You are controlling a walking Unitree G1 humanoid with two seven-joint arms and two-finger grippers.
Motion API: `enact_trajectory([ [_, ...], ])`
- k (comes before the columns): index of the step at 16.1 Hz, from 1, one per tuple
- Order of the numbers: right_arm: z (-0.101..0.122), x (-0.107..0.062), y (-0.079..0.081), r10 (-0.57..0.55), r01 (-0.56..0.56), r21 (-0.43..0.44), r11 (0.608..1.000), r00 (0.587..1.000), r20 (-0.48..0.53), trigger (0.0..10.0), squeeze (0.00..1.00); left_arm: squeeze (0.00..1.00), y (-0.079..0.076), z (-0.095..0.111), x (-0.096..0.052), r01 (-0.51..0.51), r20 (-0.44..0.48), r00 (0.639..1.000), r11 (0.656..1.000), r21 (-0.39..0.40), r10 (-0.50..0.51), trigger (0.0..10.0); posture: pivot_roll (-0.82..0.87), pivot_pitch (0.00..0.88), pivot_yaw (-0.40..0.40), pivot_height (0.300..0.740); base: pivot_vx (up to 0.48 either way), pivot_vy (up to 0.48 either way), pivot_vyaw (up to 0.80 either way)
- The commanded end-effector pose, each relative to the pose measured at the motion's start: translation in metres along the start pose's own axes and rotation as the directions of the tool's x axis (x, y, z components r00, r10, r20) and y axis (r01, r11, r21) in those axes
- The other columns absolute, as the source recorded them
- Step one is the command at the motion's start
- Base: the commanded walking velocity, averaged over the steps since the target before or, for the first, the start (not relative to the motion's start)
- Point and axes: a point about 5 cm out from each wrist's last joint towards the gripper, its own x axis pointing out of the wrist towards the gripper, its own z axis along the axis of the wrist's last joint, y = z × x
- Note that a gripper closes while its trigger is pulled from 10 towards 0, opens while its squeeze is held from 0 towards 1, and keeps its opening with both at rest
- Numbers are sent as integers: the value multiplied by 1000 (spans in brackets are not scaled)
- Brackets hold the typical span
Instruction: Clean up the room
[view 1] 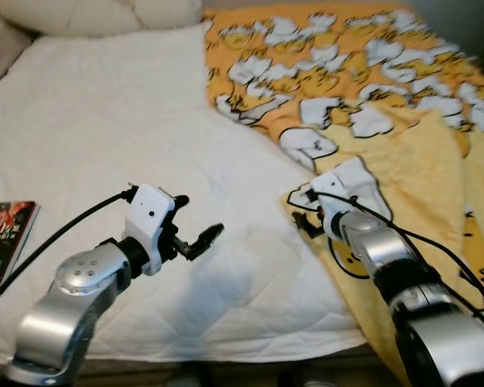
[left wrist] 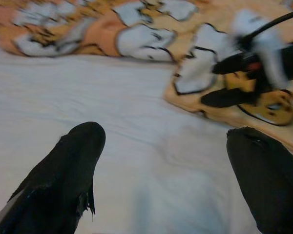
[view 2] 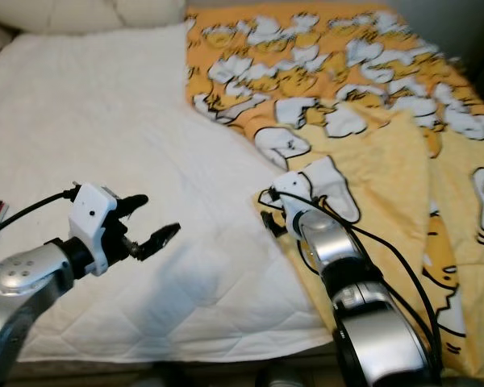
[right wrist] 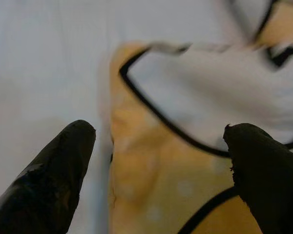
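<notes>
Two grippers low over the bed: right gripper [right wrist: 156, 161] spread wide above the blanket [view 1: 403, 161] corner, holding nothing; left gripper [view 1: 195, 224] parted too, hanging over bare white mattress [view 1: 105, 121]. Blanket mostly flat on right half, edge folded back. Book [view 1: 4, 238] lying on bed. Tidying barely begun, apparently.

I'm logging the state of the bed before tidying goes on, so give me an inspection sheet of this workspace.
Surface: white quilted mattress cover, much of it bare.
Job's things: yellow patterned blanket over the robot's right side, its edge folded back.
Clutter: book at the bed's left edge.
Grippers: left gripper open above the mattress cover; right gripper open over the blanket's edge.
Cables: black cable along the left arm, more on the right.
Surroundings: pillow at the head.
</notes>
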Motion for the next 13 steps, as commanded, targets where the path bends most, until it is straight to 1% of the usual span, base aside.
enact_trajectory([
  [1, -6, 1, 0, 3, -3, -4, 1000, 1000, -29, 10000, 0, 0, -7, 3, -5, 61, -4, 998, 998, -5, -61, 10000, 25, 227, 35, 740, 0, 0, 0],
  [2, -8, 2, -1, 11, -10, 13, 1000, 999, -47, 4745, 0, 0, -14, 3, -9, 121, -21, 992, 993, -7, -121, 10000, 29, 241, 29, 740, 0, 0, 0],
  [3, -10, 3, -2, 8, -8, 9, 1000, 999, -53, 0, 0, 0, -18, 3, -12, 155, -34, 987, 988, -9, -155, 10000, 31, 246, 27, 740, 0, 0, 0],
  [5, -14, 3, -3, 10, -10, 7, 1000, 997, -72, 0, 0, 0, -26, 1, -18, 215, -64, 974, 976, -17, -216, 10000, 32, 254, 20, 740, 0, 0, 0],
  [9, -15, 4, -4, 11, -9, 27, 1000, 998, -66, 0, 0, 0, -23, 3, -18, 205, -63, 977, 979, -19, -206, 10000, 24, 243, 18, 740, 0, 0, 0],
  [13, -13, 3, -7, 5, -4, 33, 999, 999, -54, 0, 0, 0, -25, 4, -19, 225, -68, 972, 974, -25, -226, 10000, 20, 234, 15, 740, 0, 0, 0],
])
